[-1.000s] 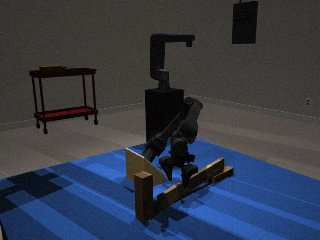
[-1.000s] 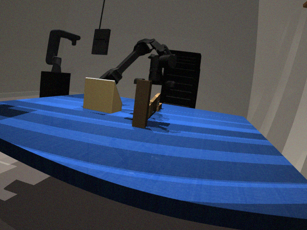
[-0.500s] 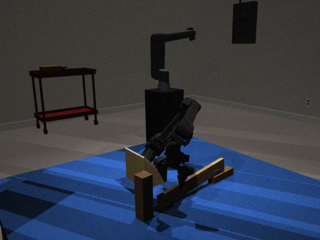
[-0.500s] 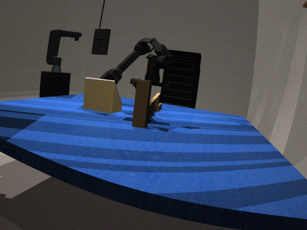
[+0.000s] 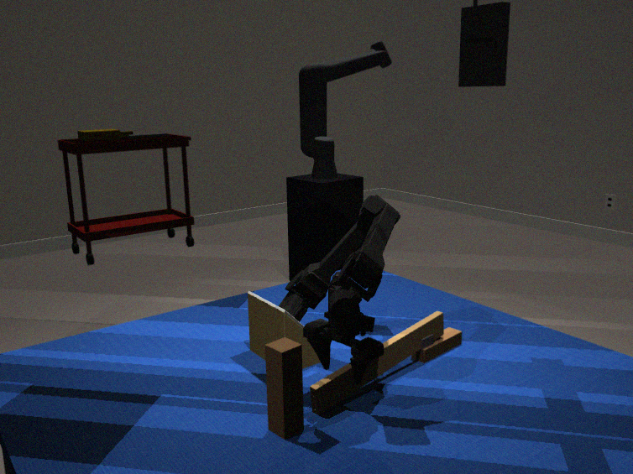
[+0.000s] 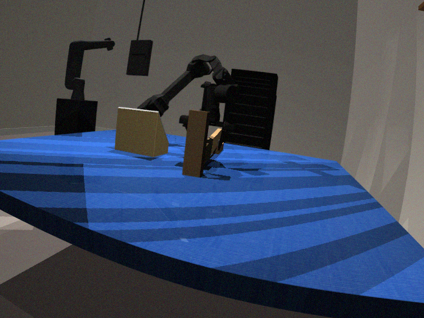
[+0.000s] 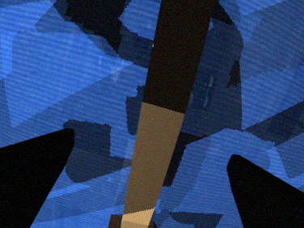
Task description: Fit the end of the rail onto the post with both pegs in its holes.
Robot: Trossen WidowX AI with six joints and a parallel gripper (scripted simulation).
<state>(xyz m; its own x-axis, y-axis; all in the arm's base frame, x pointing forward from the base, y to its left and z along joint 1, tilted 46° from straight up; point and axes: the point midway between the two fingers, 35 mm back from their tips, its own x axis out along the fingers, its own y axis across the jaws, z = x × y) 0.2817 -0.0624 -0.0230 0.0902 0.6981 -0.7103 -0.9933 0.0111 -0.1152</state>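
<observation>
Long pale wooden rail [image 5: 401, 346] [image 6: 215, 135] [image 7: 154, 158]: far end at low footboard block [image 5: 442, 345], near end low by brown wooden post [image 5: 284, 389] [image 6: 195, 143]. Probably stiff, moderately light; best held across its narrow width, near the post. Black fingers [image 5: 326, 355]: spread, unloaded.

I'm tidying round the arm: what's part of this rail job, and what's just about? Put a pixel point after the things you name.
Job: bed rail [image 5: 406, 342] [image 7: 155, 158]; post [image 5: 284, 389] [image 6: 195, 142]; footboard block [image 5: 444, 342]; gripper [image 5: 343, 371] [image 7: 154, 150].

Apparently unrelated: red cart [image 5: 131, 223]; second arm [image 5: 312, 104] [image 6: 73, 65]; hanging box [image 5: 483, 46] [image 6: 140, 57]; tan wedge [image 5: 264, 328] [image 6: 137, 130].
</observation>
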